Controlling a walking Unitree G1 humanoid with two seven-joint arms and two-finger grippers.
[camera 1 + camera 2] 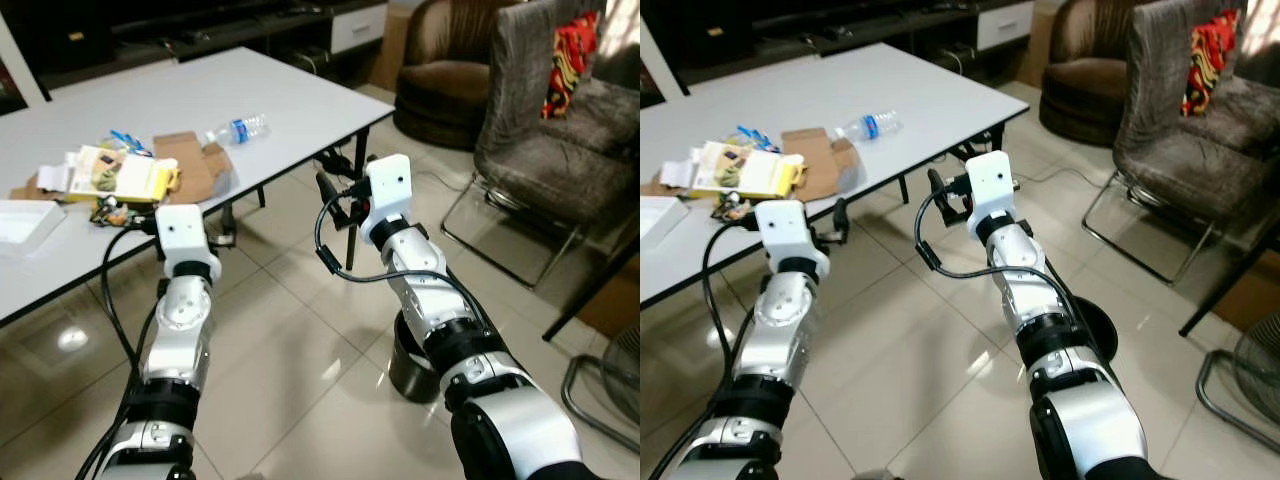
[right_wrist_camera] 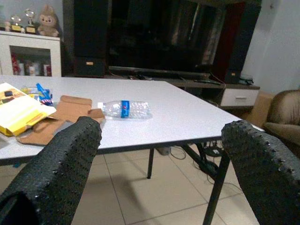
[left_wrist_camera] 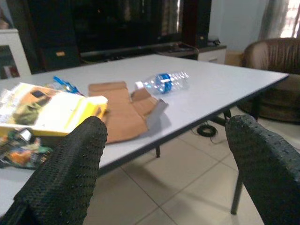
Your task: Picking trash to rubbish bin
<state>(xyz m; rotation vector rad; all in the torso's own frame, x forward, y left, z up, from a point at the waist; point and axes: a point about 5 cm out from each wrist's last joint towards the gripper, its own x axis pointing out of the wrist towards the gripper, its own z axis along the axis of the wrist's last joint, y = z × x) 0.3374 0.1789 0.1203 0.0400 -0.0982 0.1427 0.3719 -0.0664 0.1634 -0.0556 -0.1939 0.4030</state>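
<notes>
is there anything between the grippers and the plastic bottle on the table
Nothing visible blocks it. The clear plastic water bottle with a blue label lies on its side on the white table, with bare tabletop towards the open right gripper. The flattened brown cardboard lies beside it, nearer the open left gripper.

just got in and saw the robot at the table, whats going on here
The robot is standing in front of a white table with both arms raised toward it. The left gripper and right gripper are both open and hold nothing. On the table lie a plastic bottle, a flattened piece of cardboard, a yellow box and some small wrappers, all untouched. A black bin sits on the floor under the right arm. Nothing has been picked up yet.
</notes>
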